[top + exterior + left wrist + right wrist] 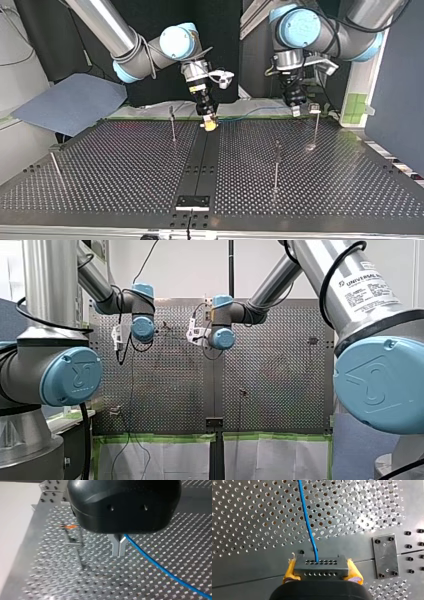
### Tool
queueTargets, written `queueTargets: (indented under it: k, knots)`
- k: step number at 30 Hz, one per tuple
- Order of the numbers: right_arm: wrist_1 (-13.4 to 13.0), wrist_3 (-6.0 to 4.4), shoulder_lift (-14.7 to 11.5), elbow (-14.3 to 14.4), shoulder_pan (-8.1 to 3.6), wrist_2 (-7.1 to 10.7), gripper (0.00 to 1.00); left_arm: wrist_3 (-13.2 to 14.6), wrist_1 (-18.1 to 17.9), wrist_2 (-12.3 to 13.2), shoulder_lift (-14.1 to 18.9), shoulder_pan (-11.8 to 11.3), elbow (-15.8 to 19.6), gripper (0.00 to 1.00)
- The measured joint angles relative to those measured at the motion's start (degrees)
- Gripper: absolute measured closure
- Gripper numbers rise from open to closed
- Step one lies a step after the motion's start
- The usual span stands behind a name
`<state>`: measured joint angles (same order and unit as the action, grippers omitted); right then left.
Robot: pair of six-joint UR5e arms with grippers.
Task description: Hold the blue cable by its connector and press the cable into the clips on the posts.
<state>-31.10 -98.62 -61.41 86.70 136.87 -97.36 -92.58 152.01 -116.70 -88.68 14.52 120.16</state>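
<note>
right gripper [322, 571] around connector [321, 563] of blue cable [307, 517]

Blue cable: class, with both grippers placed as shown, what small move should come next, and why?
Probably carry the left gripper to the nearest post and lower the blue cable into its clip. The right gripper's jaws clamp the connector, the left's pinch the cable, and that post stands just beside it in the top view.

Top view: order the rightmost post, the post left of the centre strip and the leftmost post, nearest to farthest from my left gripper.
1. Rightmost post, just beside my left gripper.
2. Post left of the centre strip, beyond my right gripper.
3. Leftmost post, at the view's far left.
</note>
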Motion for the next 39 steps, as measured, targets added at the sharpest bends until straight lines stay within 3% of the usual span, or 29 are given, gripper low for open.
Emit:
queueTargets:
  k: [4,10,14,21,25,32,39]
  knots:
    - [0.22,-0.21,0.00,-0.32,0.17,-0.04,1.00,0.26,2.35,1.98,0.10,0.01,-0.30,1.00]
    - [0.81,-0.42,0.00,-1.74,0.51,0.10,1.00,0.58,5.40,2.80,1.57,0.13,-1.57,1.00]
    - [1.21,-0.58,0.02,-2.54,0.67,0.13,1.00,0.91,5.84,3.24,1.50,0.33,-1.91,1.00]
    - [1.38,-1.37,0.06,-3.51,0.78,0.18,1.00,0.99,6.14,2.96,4.42,0.73,-3.36,1.00]
    - [1.45,-2.33,0.07,-4.00,0.68,0.61,1.00,0.47,6.66,2.94,4.80,0.79,-4.74,1.00]
    - [1.66,-3.36,0.11,-4.66,0.17,1.13,1.00,0.14,6.81,3.57,3.40,0.74,-5.61,1.00]
    - [1.89,-4.38,0.19,-5.27,-0.48,2.43,1.00,-0.23,6.68,5.02,-0.19,0.41,-6.94,1.00]
